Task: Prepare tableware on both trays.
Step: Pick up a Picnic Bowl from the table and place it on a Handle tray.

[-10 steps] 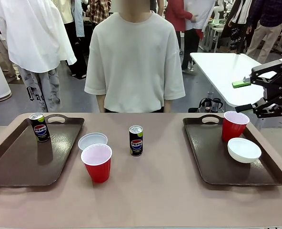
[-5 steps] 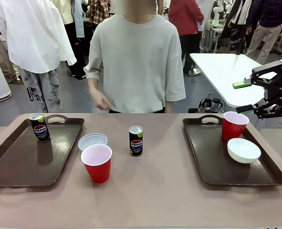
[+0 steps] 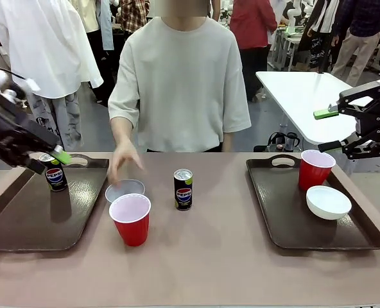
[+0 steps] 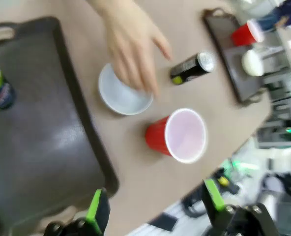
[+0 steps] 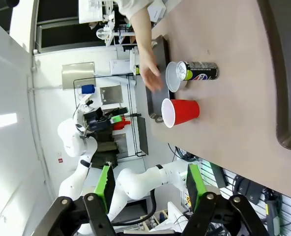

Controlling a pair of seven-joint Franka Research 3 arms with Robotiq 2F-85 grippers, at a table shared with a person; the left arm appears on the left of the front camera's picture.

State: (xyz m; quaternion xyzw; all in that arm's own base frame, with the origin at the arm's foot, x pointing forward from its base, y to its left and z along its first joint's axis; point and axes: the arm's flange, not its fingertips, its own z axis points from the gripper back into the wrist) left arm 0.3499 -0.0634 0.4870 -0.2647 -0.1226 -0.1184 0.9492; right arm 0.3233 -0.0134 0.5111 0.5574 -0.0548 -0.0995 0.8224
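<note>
— So, front view first: where do your grippers stand?
— Your left gripper [image 3: 49,162] hangs at nine o'clock over the far end of the left tray [image 3: 23,231]. Its jaws are spread wide and hold nothing. It overlaps the top of the left can [image 3: 55,178], which stands upright on that tray. Your right gripper [image 3: 328,129] hangs at three o'clock, beyond the right tray [image 3: 286,218], jaws apart and empty.
— And the tableware?
— On the right tray you have the far cup [image 3: 315,170], with the tray bowl [image 3: 328,202] close at its five o'clock. On the bare table between the trays, the middle can [image 3: 183,190] stands upright. The table bowl [image 3: 124,189] is at its nine o'clock, and the near cup [image 3: 131,221] sits just at that bowl's six o'clock. The person's hand [image 3: 122,160] hovers at the table bowl's twelve o'clock.
— Left wrist view?
— Your jaws rise wide apart at six o'clock with nothing between them. The left can sits at nine o'clock on its tray, well aside. The hand overlaps the table bowl's rim, but you cannot tell whether it touches. The near cup lies at the bowl's five o'clock.
— Right wrist view?
— Jaws parted and empty. The right tray's edge shows at three o'clock. The middle can, table bowl and near cup cluster above centre, with the hand at the bowl's nine o'clock.
</note>
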